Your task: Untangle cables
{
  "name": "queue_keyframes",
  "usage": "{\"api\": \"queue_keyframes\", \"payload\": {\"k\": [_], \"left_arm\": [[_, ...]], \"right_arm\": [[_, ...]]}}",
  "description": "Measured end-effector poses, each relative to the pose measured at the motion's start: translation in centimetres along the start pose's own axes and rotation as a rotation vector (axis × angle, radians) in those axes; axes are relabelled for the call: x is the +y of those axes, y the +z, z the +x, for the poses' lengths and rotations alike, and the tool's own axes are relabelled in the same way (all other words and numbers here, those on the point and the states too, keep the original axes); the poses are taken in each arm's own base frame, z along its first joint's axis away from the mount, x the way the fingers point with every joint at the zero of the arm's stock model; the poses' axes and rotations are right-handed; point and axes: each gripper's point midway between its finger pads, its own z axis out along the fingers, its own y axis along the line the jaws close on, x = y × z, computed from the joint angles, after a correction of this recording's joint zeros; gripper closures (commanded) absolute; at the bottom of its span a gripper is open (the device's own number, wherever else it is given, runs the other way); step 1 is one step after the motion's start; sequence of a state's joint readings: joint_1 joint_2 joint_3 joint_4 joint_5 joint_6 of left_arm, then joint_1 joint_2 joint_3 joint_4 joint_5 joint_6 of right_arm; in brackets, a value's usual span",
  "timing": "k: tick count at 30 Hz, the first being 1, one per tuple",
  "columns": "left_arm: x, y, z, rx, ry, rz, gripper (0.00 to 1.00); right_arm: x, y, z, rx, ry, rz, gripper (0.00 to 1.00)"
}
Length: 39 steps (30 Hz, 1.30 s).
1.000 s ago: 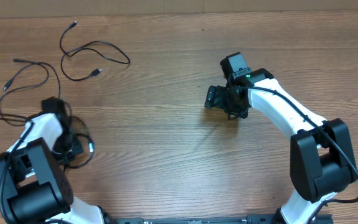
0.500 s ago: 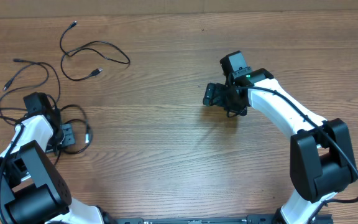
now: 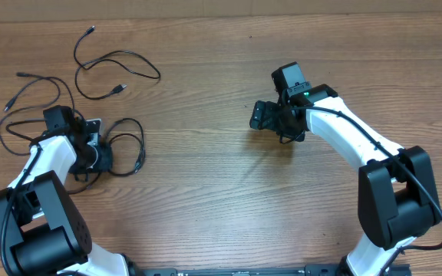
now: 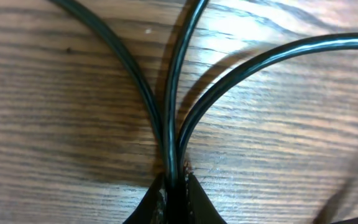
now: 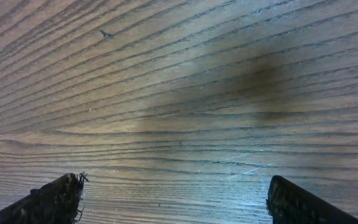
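Three thin black strands of the cables (image 4: 166,106) run across the wood and meet between my left gripper's (image 4: 174,186) jaws, which are shut on them. From overhead, the left gripper (image 3: 100,155) sits low at the left, with a cable loop (image 3: 141,144) bulging out to its right and more cable (image 3: 52,80) trailing off to the far left. A separate cable (image 3: 121,52) lies in a loose curl at the back left, apart from both grippers. My right gripper (image 3: 262,116) hangs open over bare wood, right of centre. Its dark fingertips (image 5: 58,199) stand wide apart with nothing between them.
The wooden table (image 3: 206,176) fills every view. Thicker black wires run along the white right arm (image 3: 344,134). The left arm's base (image 3: 147,272) stands at the front left corner.
My left gripper has swung right and slightly away from the front edge, dragging the cable loop rightwards with it. The right arm has stayed in place.
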<state>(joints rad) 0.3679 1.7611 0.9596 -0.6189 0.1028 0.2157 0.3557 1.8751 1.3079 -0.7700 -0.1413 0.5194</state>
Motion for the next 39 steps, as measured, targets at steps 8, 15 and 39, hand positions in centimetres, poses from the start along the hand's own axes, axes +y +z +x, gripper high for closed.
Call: {"api": "queue_keyframes", "payload": {"k": [8,15,39], "left_arm": [[-0.2,0.0,0.8,0.036,-0.134,0.000,0.00],[-0.4,-0.4,0.5,0.032,-0.119,-0.009,0.01],[-9.5,-28.8,1.8,-0.757,0.225,0.168,0.00]], "right_arm": [[0.1,0.0,-0.1,-0.004,0.000,-0.003,0.04],[0.2,0.0,-0.4,-0.014,-0.003,-0.010,0.04],[-0.1,0.0,0.1,0.006,0.002,0.004,0.00]]}}
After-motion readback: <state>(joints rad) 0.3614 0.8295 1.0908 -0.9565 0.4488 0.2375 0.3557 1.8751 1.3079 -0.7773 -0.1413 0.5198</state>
